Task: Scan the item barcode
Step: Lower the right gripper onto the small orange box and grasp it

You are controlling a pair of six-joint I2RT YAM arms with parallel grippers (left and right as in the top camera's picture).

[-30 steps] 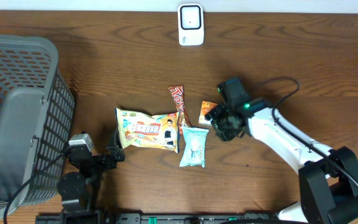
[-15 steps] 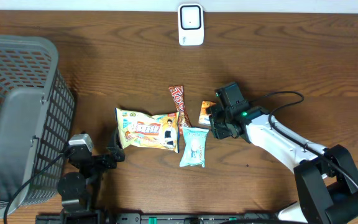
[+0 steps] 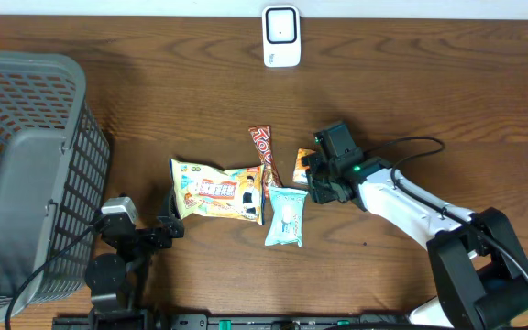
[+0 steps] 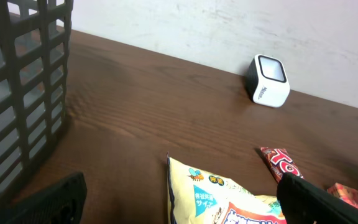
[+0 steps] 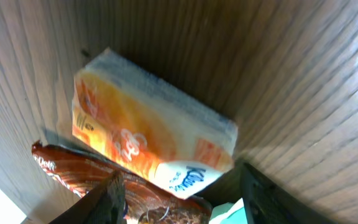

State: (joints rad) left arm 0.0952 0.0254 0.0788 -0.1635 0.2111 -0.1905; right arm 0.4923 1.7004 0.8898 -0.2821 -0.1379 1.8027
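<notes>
An orange tissue pack (image 3: pixel 302 162) lies right of a red-brown chocolate bar (image 3: pixel 262 151). My right gripper (image 3: pixel 311 180) stands open at the pack's right end. In the right wrist view the pack (image 5: pixel 148 130) fills the middle, its white near end lies in the gap of the right gripper (image 5: pixel 185 208), and neither finger presses it. A yellow snack bag (image 3: pixel 218 191) and a pale blue pack (image 3: pixel 286 216) lie beside these. The white scanner (image 3: pixel 281 37) stands at the table's far edge. My left gripper (image 4: pixel 185 208) hangs wide open with nothing in it, high beside the bag's (image 4: pixel 222 196) left end.
A tall grey mesh basket (image 3: pixel 26 174) fills the left side, close to the left arm, and shows in the left wrist view (image 4: pixel 23 93). The scanner (image 4: pixel 270 81) stands against the pale wall. The chocolate bar (image 5: pixel 92 168) lies just left of the tissue pack.
My right gripper has moved a little left and closer to the orange tissue pack, covering more of it from above. The left arm and the items have not moved.
</notes>
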